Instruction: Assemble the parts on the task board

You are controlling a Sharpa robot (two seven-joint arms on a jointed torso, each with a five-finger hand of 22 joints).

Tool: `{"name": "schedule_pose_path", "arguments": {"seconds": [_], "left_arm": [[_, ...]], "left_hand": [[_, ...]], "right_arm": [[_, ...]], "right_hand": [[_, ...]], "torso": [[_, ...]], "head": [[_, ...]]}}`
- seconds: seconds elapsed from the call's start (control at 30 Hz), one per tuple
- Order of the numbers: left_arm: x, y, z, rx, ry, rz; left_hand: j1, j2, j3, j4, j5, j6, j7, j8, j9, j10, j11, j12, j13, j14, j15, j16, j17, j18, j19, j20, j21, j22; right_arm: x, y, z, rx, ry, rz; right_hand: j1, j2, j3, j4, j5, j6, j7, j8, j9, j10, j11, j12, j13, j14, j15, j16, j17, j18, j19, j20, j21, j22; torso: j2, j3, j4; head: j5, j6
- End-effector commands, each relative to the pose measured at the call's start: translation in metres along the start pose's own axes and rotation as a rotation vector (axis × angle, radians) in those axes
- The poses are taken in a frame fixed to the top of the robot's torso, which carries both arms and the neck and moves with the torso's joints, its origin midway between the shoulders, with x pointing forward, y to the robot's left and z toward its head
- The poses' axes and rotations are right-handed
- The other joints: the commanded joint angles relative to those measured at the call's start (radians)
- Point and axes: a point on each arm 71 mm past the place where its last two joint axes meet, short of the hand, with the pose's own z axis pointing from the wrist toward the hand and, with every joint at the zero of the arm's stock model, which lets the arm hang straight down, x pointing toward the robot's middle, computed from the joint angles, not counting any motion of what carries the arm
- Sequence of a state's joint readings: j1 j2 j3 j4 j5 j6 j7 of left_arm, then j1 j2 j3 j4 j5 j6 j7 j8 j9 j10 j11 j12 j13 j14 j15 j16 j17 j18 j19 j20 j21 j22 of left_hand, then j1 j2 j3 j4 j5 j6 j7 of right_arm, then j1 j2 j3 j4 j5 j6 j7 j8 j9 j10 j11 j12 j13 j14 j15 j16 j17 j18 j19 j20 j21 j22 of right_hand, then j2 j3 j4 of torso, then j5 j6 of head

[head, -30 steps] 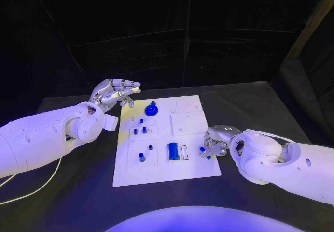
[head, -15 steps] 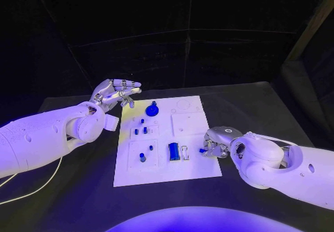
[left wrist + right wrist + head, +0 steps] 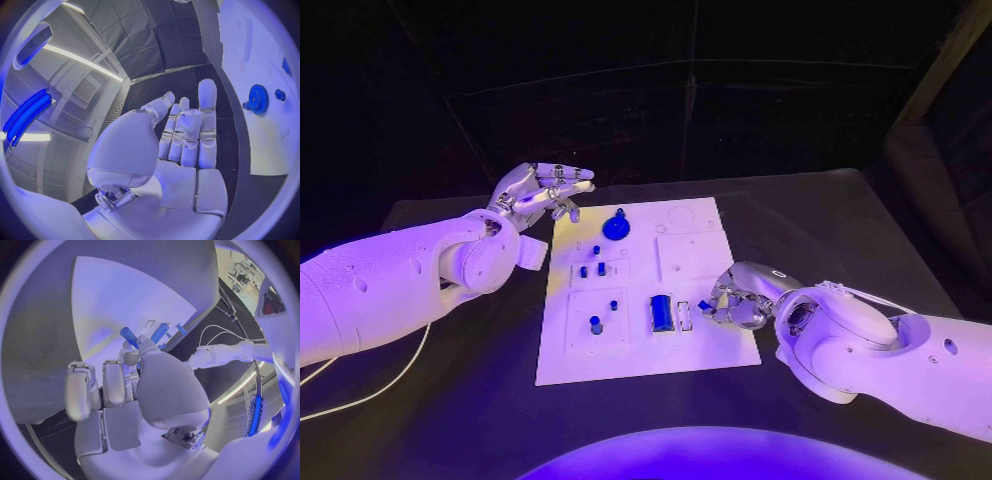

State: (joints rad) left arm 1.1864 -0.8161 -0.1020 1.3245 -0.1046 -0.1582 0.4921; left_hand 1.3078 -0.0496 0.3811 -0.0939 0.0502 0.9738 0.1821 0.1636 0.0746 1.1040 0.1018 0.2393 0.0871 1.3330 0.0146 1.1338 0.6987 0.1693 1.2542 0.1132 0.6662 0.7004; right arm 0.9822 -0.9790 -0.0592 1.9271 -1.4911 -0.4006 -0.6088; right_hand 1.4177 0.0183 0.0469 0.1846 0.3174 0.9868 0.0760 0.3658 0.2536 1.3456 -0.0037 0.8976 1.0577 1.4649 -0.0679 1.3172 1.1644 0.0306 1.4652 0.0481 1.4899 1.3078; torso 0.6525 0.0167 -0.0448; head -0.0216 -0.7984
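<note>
Since the earlier frame the right hand point(image 3: 737, 303) had slid leftward across the task board point(image 3: 689, 345), toward the blue block point(image 3: 659, 311). Working left to right, we noted the left hand point(image 3: 538, 190) raised off the board's far left corner, fingers loosely curled, holding nothing, near the blue gear point(image 3: 616, 227). We saw the right hand pinching a small blue part point(image 3: 129, 334) at its fingertips. We judged it should lie flat, in line with the slot, and go down slowly into its seat.
</note>
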Motion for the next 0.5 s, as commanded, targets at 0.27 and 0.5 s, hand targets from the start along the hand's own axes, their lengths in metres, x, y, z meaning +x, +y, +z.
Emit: {"name": "schedule_pose_path", "arguments": {"seconds": [0.27, 0.5], "left_arm": [[0.002, -0.001, 0.001, 0.006, 0.009, -0.008], [0.003, -0.001, 0.001, 0.004, 0.011, -0.010]], "left_hand": [[0.000, 0.008, -0.006, -0.001, 0.000, -0.007, 0.002, 0.003, -0.001, -0.007, 0.003, 0.004, 0.001, -0.009, 0.001, 0.003, -0.001, 0.013, -0.004, 0.000, -0.003, -0.001], [0.000, 0.008, -0.006, -0.001, 0.000, -0.007, 0.002, 0.003, -0.001, -0.007, 0.003, 0.004, 0.001, -0.009, 0.001, 0.003, -0.001, 0.013, -0.004, 0.000, -0.003, -0.001]], "right_arm": [[0.005, 0.004, 0.006, 0.035, 0.031, 0.154], [0.012, 0.006, 0.013, 0.077, 0.089, 0.133]], "right_hand": [[-0.045, -0.022, 0.005, 0.027, 0.039, 0.012, 0.002, 0.000, 0.003, 0.011, 0.001, 0.019, 0.012, 0.040, 0.000, 0.009, 0.011, -0.004, 0.035, -0.001, 0.008, 0.179], [-0.078, -0.021, 0.004, 0.050, 0.060, 0.033, -0.006, 0.010, 0.010, 0.029, -0.005, 0.044, 0.029, 0.042, -0.004, 0.016, 0.022, -0.006, 0.039, -0.004, 0.013, 0.184]], "torso": [[0.000, -0.0006, 0.0000], [0.000, -0.0009, 0.0000]], "head": [[0.001, -0.001], [0.002, -0.002]]}}
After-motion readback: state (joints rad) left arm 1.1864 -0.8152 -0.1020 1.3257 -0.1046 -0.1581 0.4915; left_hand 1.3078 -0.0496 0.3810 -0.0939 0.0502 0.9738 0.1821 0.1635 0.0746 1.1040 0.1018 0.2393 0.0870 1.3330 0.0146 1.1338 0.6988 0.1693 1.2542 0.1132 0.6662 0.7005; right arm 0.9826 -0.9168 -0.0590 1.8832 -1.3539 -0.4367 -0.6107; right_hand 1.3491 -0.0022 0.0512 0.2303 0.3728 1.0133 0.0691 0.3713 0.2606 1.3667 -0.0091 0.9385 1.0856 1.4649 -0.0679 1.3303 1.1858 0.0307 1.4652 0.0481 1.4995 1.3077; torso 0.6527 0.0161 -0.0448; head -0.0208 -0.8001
